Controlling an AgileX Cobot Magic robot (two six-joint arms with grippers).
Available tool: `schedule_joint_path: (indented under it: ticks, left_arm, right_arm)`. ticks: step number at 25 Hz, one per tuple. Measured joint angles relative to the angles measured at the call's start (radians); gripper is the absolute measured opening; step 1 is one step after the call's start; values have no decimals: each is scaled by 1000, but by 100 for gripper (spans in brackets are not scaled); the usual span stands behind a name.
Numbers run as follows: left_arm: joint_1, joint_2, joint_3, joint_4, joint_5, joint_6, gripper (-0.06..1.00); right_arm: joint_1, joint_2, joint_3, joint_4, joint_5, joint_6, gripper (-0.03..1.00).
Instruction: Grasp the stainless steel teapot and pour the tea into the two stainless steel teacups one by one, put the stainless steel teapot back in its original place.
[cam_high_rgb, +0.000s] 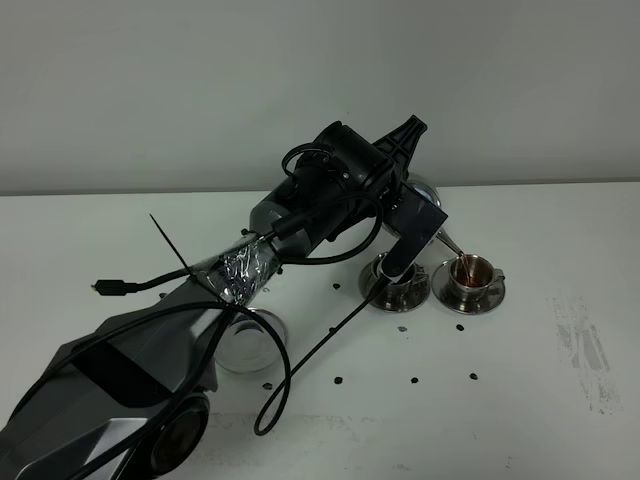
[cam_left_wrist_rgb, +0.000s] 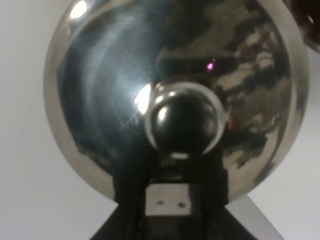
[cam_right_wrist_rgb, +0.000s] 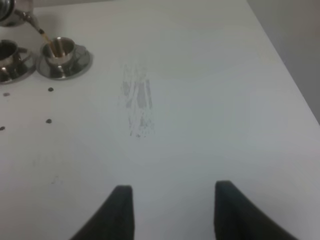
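Two things we could barely see from up high: the stainless steel teapot (cam_high_rgb: 427, 186), mostly hidden behind the left claw (cam_high_rgb: 418, 228), and the round steel disc (cam_high_rgb: 248, 345), half covered by that arm. The left teacup (cam_high_rgb: 408, 285) was partly blocked too. Up close, the pot's lid was a mirror-smooth dome with a ball knob (cam_left_wrist_rgb: 184, 120). The left claw was clamped on the pot at its handle end and held it tilted in the air. Its thin spout (cam_high_rgb: 451, 241) was over the right teacup (cam_high_rgb: 473, 275), with a brownish stream running in. The right claw (cam_right_wrist_rgb: 172, 186) hung spread wide over the white table (cam_right_wrist_rgb: 200, 100), gripping nothing, well apart from the cups.
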Motion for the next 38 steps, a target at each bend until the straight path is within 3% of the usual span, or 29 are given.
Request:
schedule_joint_path:
  ticks: [23,38]
  left_arm:
    - [-24,10,0,96,-62,5,23]
    - [-28,10,0,102,-69,34,23]
  right_arm:
    - [0,0,0,0,0,0,37]
    - [0,0,0,0,0,0,37]
